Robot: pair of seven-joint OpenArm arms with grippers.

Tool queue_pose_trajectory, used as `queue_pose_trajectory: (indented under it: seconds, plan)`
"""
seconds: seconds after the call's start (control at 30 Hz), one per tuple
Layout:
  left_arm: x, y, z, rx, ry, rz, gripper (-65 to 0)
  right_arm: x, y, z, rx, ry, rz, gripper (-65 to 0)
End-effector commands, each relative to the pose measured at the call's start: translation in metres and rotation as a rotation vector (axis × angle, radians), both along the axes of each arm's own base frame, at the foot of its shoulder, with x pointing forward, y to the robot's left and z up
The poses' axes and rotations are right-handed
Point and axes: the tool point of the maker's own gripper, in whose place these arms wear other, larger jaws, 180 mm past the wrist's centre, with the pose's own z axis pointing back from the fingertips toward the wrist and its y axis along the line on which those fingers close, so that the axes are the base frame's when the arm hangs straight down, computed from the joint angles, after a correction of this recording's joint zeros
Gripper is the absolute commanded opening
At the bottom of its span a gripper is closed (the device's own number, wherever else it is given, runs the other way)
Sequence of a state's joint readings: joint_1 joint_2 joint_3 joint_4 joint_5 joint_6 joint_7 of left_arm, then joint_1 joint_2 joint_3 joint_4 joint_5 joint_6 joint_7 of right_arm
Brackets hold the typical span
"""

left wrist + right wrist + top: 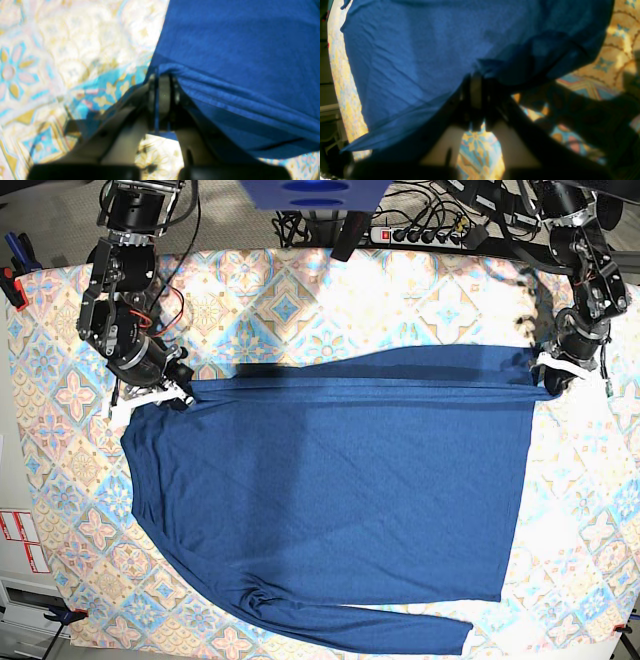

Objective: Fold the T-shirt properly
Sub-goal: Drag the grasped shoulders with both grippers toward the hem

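Navy T-shirt (330, 490) lies flat on the patterned cloth (60, 380), its far edge pinched by the left gripper (552, 375) and right gripper (170, 392), both clenched; uneven pulling risks slippage or a skewed fold.

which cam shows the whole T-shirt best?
Base view: the whole T-shirt lies spread on the patterned cloth, one sleeve along the bottom edge. Both wrist views show blue fabric bunched at shut jaws, with patterned cloth beside it.
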State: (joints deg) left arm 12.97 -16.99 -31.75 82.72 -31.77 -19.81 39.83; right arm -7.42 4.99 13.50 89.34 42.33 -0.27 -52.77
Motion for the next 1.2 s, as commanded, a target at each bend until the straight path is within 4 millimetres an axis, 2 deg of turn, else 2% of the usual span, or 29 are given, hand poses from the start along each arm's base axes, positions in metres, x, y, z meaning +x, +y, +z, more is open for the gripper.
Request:
queue_pose_trajectory:
  seconds: [0.0,0.07,0.1,0.23,0.37,0.53,0.63,0.73,0.8,0.93,1.07,1.17]
  plan:
    - [0.010,0.012,0.015,0.028,-0.051,0.015,-65.0,0.011,-0.009,0.013,-0.025,-0.050,-0.013,-64.8]
    - [0.008,0.011,0.012,0.025,-0.039,0.015,-63.5,0.011,-0.009,0.013,-0.025,-0.050,-0.013,-64.8]
    - [0.007,0.011,0.011,0.024,-0.033,0.013,-60.1,0.010,-0.009,0.012,-0.025,-0.048,-0.013,-64.8]
    - [-0.005,0.006,-0.001,-0.008,0.073,-0.016,-39.1,0.009,-0.008,0.011,-0.023,-0.045,-0.010,-64.8]
    - [-0.013,0.006,-0.006,-0.013,0.106,-0.025,-25.8,0.008,-0.006,0.012,-0.023,-0.046,-0.008,-64.8]
    - [-0.030,-0.001,-0.007,-0.043,0.112,-0.031,-25.3,0.008,-0.004,0.012,-0.018,-0.049,-0.008,-64.8]
    - [-0.035,-0.008,-0.003,-0.068,0.095,-0.040,-25.3,0.008,-0.002,0.012,-0.013,-0.048,-0.008,-64.8]
    - [-0.036,-0.013,-0.006,-0.086,0.096,-0.034,-25.3,0.008,-0.001,0.012,-0.011,-0.048,-0.007,-64.8]
    - [-0.033,-0.021,-0.004,-0.099,0.079,-0.042,-25.3,0.008,-0.001,0.012,-0.011,-0.048,-0.007,-64.8]
    - [-0.013,-0.042,0.016,-0.082,0.018,-0.099,-25.3,0.008,-0.001,0.012,-0.011,-0.048,-0.007,-64.8]
    - [-0.015,-0.056,0.011,-0.097,0.034,-0.131,-25.3,0.008,-0.001,0.012,-0.012,-0.049,-0.006,-64.8]
    - [-0.030,-0.055,-0.002,-0.109,0.076,-0.120,-25.3,0.008,-0.001,0.012,-0.011,-0.046,-0.006,-64.8]
